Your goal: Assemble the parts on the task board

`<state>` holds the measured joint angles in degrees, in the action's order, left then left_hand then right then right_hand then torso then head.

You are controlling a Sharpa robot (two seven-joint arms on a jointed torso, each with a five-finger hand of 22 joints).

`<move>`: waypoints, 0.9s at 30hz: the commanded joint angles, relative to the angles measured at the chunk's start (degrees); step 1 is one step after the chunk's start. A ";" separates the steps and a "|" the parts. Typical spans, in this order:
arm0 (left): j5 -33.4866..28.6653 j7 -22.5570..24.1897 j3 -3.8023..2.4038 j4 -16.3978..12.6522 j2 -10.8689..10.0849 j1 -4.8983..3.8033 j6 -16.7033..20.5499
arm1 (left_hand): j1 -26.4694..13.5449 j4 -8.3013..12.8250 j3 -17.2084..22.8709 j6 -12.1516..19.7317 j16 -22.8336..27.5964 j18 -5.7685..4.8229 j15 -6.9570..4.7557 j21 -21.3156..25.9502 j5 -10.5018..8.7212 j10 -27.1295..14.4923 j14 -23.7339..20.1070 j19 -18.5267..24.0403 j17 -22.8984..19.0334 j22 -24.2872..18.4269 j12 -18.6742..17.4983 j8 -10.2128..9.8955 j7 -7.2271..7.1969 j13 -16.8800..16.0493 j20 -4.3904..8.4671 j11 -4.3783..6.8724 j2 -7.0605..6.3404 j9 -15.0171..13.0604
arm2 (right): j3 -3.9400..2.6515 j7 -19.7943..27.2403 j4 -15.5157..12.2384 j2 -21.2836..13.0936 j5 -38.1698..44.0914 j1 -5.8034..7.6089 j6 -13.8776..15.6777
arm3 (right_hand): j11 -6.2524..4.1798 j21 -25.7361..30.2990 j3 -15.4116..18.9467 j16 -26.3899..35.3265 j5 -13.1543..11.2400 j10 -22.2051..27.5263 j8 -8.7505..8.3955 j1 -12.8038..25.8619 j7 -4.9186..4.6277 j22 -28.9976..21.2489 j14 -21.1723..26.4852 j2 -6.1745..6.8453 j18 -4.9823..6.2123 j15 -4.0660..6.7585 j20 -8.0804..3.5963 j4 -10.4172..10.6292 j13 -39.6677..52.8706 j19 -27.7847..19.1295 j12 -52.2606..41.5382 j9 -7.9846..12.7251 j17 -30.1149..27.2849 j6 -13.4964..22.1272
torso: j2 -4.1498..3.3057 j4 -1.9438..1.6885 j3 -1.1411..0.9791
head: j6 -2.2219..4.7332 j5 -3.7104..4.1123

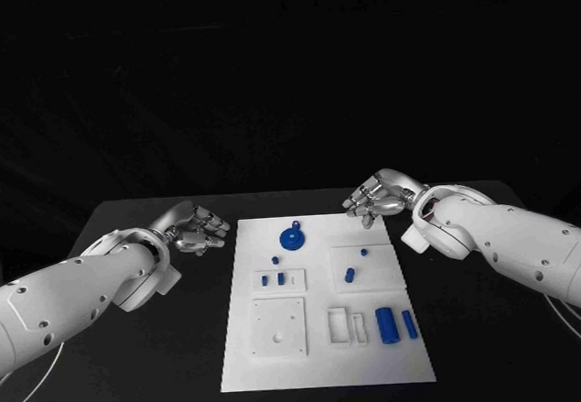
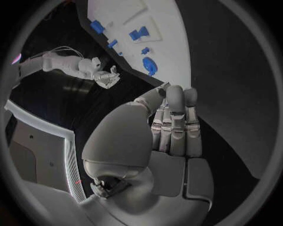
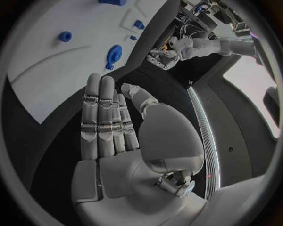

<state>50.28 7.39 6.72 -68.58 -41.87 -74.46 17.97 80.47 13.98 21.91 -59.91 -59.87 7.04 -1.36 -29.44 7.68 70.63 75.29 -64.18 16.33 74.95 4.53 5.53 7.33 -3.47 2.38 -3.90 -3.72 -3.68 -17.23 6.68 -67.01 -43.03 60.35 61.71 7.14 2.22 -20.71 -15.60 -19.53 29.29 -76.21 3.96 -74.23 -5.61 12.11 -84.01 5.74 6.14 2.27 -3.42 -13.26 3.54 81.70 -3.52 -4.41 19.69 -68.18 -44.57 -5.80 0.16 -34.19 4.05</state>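
Observation:
The white task board (image 1: 327, 368) lies in the middle of the black table. On its far end rests a round blue disc part (image 1: 293, 237), with several small blue pieces (image 1: 351, 273) in front of it toward the middle. Two blue cylinders (image 1: 387, 325) stand side by side near the front right. My left hand (image 1: 197, 227) hovers just off the board's far left corner, and my right hand (image 1: 374, 198) off its far right corner. In the wrist views the left hand's fingers are partly curled and the right hand (image 3: 109, 122) is flat, fingers straight, and both hold nothing.
White raised blocks and recessed frames (image 1: 279, 328) sit on the board's near half. Black table (image 1: 141, 357) stretches on both sides of the board. The disc (image 2: 149, 66) (image 3: 113, 54) lies at the board end nearest both hands.

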 commanded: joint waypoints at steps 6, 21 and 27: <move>-15.33 2.72 -0.07 -4.87 -2.48 -0.22 -1.60 | 0.07 -1.10 -4.39 -2.84 -0.23 -1.17 -1.31 2.50 -0.60 3.41 0.70 -1.83 0.19 -0.99 2.08 1.17 -0.94 -0.16 1.16 1.63 1.74 -0.33 | 0.01 -4.13 -3.75 -2.33 16.77 -0.32 0.45 | 0.05 -9.56 -0.59 -9.94 -1.75 0.35 -0.38 1.03 -0.17 8.84 1.39 -2.10 0.89 0.67 -0.87 -2.73 0.04 -3.53 0.12 0.06 12.75 0.43 | 0.66 -0.13 0.73 | -0.19 2.74; -26.30 7.63 -0.04 -11.50 -5.17 -0.05 -11.18 | -3.49 -3.80 -11.44 1.64 6.75 -1.35 0.92 11.07 -0.43 -6.41 -1.07 -2.54 -2.56 -6.44 -0.66 -0.82 0.64 0.02 -0.90 -1.84 2.19 -0.03 | 0.63 -17.04 -10.32 -4.90 36.01 -3.14 2.29 | 2.10 -11.11 -7.85 -16.97 -18.57 8.99 -0.39 2.72 -0.58 11.37 -0.68 2.50 1.90 -0.58 0.43 2.14 -0.16 1.16 0.16 0.75 17.66 5.02 | 0.83 -0.10 0.85 | -0.40 3.81; -31.39 8.61 -0.03 -12.90 -5.55 -0.03 -11.88 | -1.76 -5.27 -16.82 2.16 22.58 -3.02 2.27 21.33 -0.76 -7.23 -3.96 -0.50 -8.57 -15.13 -0.68 -0.30 0.96 0.07 -2.17 -2.35 3.43 0.01 | 1.34 -18.68 -11.55 -5.21 38.95 -3.64 1.21 | 2.31 -9.31 -8.04 -19.04 -19.62 10.05 -0.39 0.34 -0.17 11.38 -0.01 5.08 2.13 -0.84 0.79 6.35 -0.16 2.57 0.19 0.75 17.23 5.28 | 0.80 -0.20 0.86 | -0.62 3.99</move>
<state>24.53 13.27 6.74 -81.11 -47.38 -74.47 8.99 78.41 8.74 5.42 -58.11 -38.41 4.99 0.83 -8.80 7.14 63.76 71.78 -65.02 8.16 60.38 3.97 5.05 8.26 -3.45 0.20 -6.37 -0.43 -3.66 -15.94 -9.09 -78.17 -48.11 94.31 58.18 8.75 4.62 -30.30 -23.69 -38.38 9.98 -66.42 3.76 -74.09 -5.92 23.39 -83.92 10.28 8.03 1.92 -2.65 -7.18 3.46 83.64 -3.70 -3.72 37.06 -63.09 -43.73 -5.91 1.03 -34.69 7.83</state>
